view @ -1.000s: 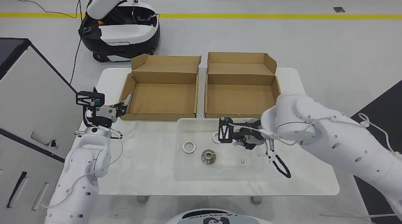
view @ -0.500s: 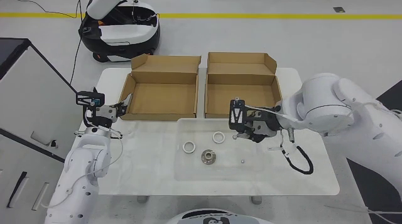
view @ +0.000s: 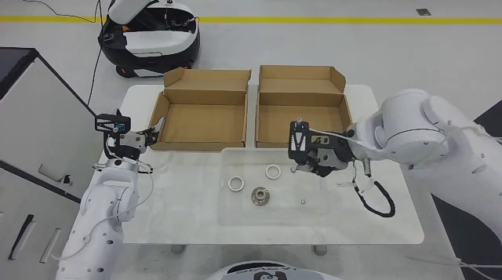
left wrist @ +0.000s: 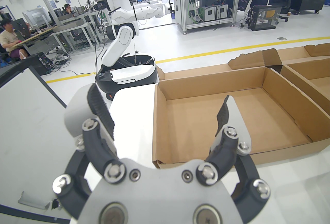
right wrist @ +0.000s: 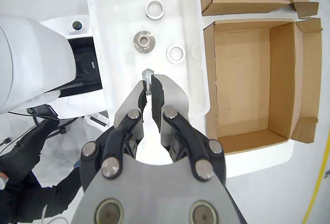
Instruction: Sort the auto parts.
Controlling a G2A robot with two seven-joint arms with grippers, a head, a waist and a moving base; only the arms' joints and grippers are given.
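The right pincer (right wrist: 147,87) is clamped on a bolt (right wrist: 148,78), holding it above the white tray (right wrist: 199,37) on the counter (view: 176,201), where a flange (right wrist: 144,41) and two rings (right wrist: 154,8) lie. The left pincer (left wrist: 161,101), fingers apart, hangs at the left cardboard box (left wrist: 211,86), by its near corner

R arm extends in from right, gripper (right wrist: 148,86) near table centre, fingers pinched on bolt (right wrist: 148,77). L arm raised at left edge, gripper (left wrist: 159,93) spread wide.
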